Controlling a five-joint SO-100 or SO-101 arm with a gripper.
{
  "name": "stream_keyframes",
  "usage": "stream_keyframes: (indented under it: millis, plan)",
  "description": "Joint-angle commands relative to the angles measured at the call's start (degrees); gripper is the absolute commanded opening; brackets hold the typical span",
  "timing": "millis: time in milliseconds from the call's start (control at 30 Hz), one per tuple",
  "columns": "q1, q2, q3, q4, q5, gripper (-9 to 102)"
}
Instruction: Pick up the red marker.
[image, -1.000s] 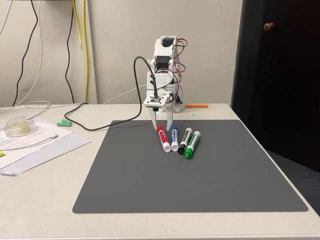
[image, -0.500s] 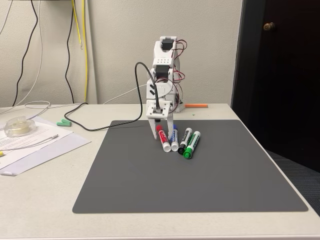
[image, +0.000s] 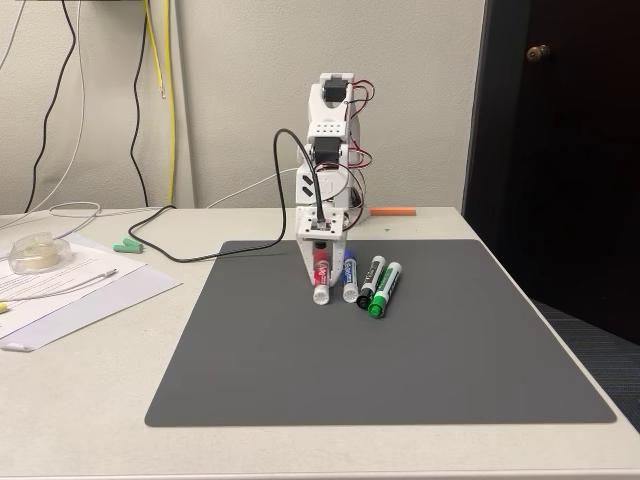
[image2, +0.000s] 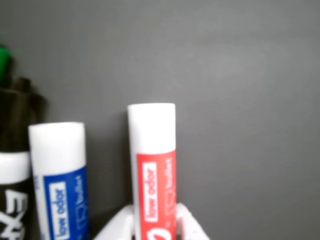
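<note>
The red marker (image: 320, 279) lies on the grey mat (image: 400, 360), its white end pointing at the camera in the fixed view. My gripper (image: 320, 270) is down over it, with a white finger on each side of the barrel, shut on it. The wrist view has the marker's red label and white end (image2: 152, 150) running up from between the two white fingers (image2: 117, 227). The marker's cap is hidden by the gripper.
Just right of the red marker lie a blue marker (image: 349, 278), a black one (image: 370, 276) and a green one (image: 384, 288). An orange stick (image: 392, 211) lies behind the mat. Papers (image: 70, 285), a tape roll (image: 38, 252) and cables (image: 190, 255) are on the left.
The gripper came down and shut around the red marker. The marker swung from a slant to pointing straight at the camera, a little away from the blue one.
</note>
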Motion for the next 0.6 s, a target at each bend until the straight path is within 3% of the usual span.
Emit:
stream_keyframes:
  millis: [0,267,467,567]
  plan:
    - [0.3,0.7,0.1,-0.3,0.6,0]
    - [-0.1,7.3,0.1,2.5,5.4,0]
    - [-2.0,20.0,-0.6,4.4,17.7,0]
    - [-4.5,23.1,-6.6,9.6,25.5,0]
